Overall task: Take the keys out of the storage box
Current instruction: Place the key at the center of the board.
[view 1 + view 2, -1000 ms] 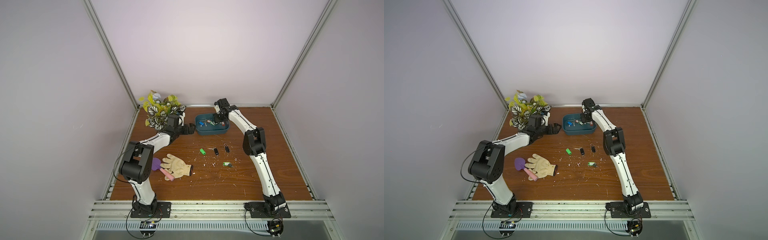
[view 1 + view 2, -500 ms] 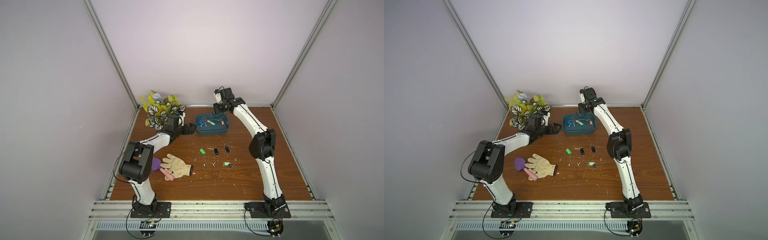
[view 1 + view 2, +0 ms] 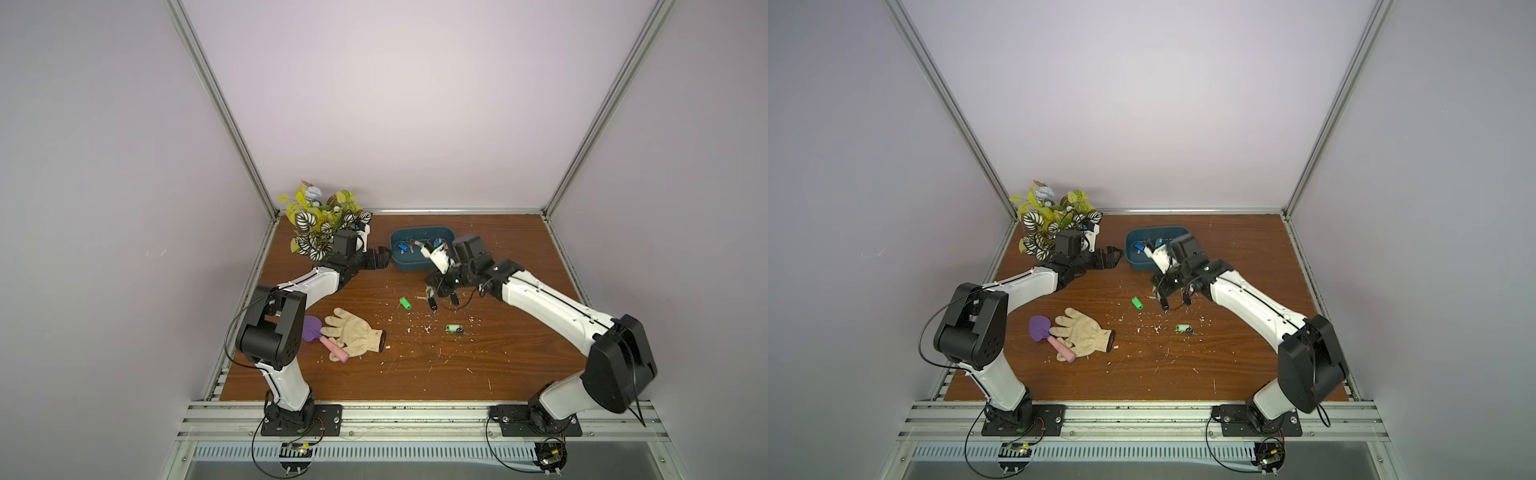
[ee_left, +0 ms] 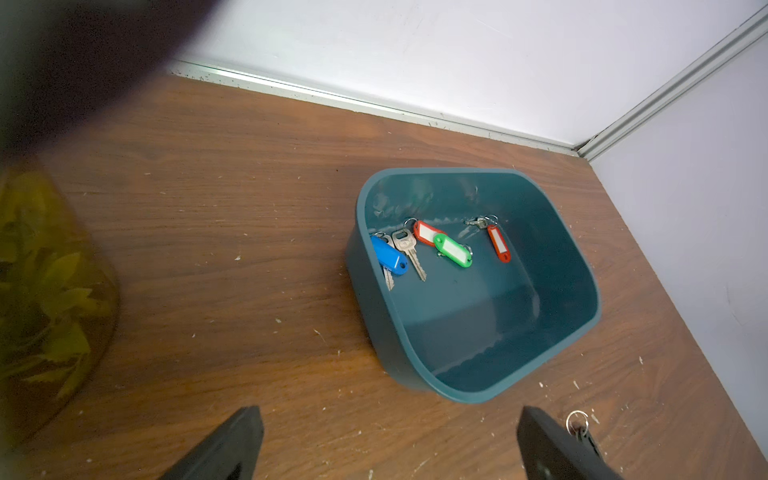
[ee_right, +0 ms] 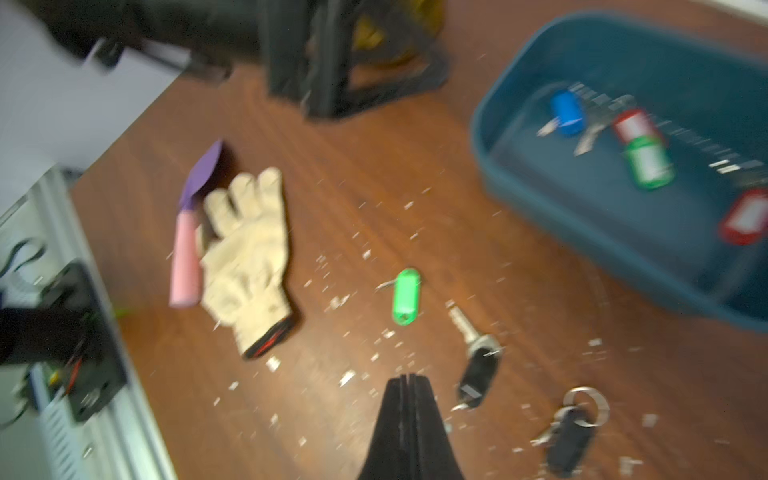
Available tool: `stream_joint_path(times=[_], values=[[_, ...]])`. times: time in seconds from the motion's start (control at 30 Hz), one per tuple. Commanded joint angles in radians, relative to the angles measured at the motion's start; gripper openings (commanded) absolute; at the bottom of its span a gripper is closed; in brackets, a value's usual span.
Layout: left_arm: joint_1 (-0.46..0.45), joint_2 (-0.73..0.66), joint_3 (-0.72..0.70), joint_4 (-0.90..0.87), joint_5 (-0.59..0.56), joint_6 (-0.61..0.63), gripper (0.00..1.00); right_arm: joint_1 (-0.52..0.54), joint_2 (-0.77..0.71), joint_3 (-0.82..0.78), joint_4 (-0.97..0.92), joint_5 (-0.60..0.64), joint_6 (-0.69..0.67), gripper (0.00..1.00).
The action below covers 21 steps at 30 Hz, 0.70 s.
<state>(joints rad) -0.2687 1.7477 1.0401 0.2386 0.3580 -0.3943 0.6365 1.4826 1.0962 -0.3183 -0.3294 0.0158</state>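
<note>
Currently the right gripper [image 5: 406,380] is closed (a key hanging from its jaws), black keys [image 5: 480,370] just beside. The left gripper [image 4: 388,415] stands open facing the box [image 4: 376,320], likely to steady it.

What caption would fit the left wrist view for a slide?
Left wrist view: the open left gripper faces the teal storage box, which holds keys with blue, green and red tags.

There's the teal storage box [image 3: 417,266] at the table's [image 3: 513,237] twelve o'clock, with keys [image 3: 402,248] lying inside. The left gripper [image 3: 380,259] is at its nine o'clock, jaws spread wide. The right gripper [image 3: 434,286] hangs at its six, and just beyond it a green-tagged key [image 3: 405,303] lies on the wood. A glove [image 3: 353,338] lies at the table's eight.
</note>
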Motion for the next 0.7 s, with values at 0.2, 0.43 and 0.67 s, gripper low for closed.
stream_joint_path(times=[0.2, 0.43, 0.67], values=[[-0.062, -0.061, -0.003, -0.005, -0.032, 0.011, 0.99, 0.054, 0.032, -0.153, 0.125, -0.141, -0.002, 0.00], [-0.081, -0.080, 0.000, -0.018, -0.054, 0.023, 1.00, 0.065, 0.122, -0.145, 0.096, 0.001, 0.028, 0.00], [-0.102, -0.054, 0.056, -0.063, -0.101, 0.022, 1.00, 0.064, 0.104, -0.169, 0.083, 0.073, 0.026, 0.03]])
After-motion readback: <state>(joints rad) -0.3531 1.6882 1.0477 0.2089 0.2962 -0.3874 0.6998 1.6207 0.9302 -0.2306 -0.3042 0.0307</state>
